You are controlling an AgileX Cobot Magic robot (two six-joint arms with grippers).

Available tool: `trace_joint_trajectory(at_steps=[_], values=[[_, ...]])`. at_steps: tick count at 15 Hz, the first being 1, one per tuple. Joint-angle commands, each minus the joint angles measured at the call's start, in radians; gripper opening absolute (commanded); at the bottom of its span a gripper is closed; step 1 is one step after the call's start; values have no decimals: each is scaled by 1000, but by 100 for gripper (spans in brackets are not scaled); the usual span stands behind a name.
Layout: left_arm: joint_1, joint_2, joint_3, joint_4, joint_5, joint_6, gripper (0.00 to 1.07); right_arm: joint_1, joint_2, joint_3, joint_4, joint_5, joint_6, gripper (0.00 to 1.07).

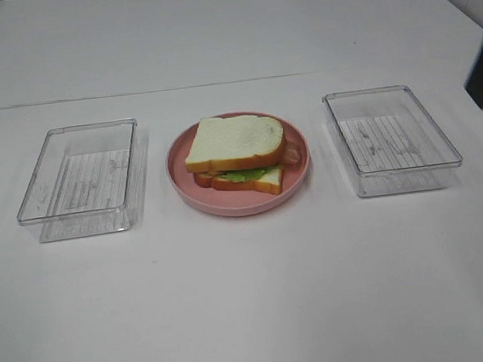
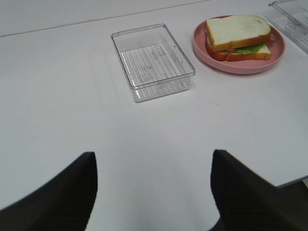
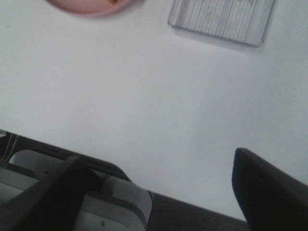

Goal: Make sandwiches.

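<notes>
**Sandwich built; keep both arms clear of it**

The stacked toy sandwich (image 1: 237, 154), white bread over green lettuce, sits on the round pink plate (image 1: 180, 165) between two clear plastic trays (image 1: 79, 179) on the white surface (image 1: 253, 300). Left pincer (image 2: 154, 187) and right pincer (image 3: 159, 187) hang spread, holding nothing, well back. Any touch-up should press straight down, lest layers slide.

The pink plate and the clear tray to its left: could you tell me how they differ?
The pink plate is round and opaque; the left tray is rectangular and see-through. The plate carries a sandwich; the tray holds nothing. The plate is shallow, the tray deeper with upright walls. Both rest flat on the white table.
</notes>
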Motion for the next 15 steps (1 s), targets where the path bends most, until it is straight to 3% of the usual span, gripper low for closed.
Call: trace_joint_trajectory(at_steps=[1, 2, 3, 7, 10, 15], values=[[-1, -23, 2, -20, -9, 20, 65, 2, -198, 201, 12, 66, 1, 79], [-1, -23, 2, -38, -9, 47, 65, 2, -284, 289, 11, 64, 1, 79], [-1, -23, 2, -52, -9, 65, 65, 2, -476, 431, -3, 40, -12, 79], [-1, -23, 2, -52, -9, 65, 65, 2, -790, 602, 14, -54, -52, 79], [-1, -23, 2, -54, -9, 65, 65, 2, -1025, 635, 19, -134, -111, 79], [-1, -23, 2, -53, -10, 65, 65, 2, -1132, 645, 30, -155, -112, 78]])
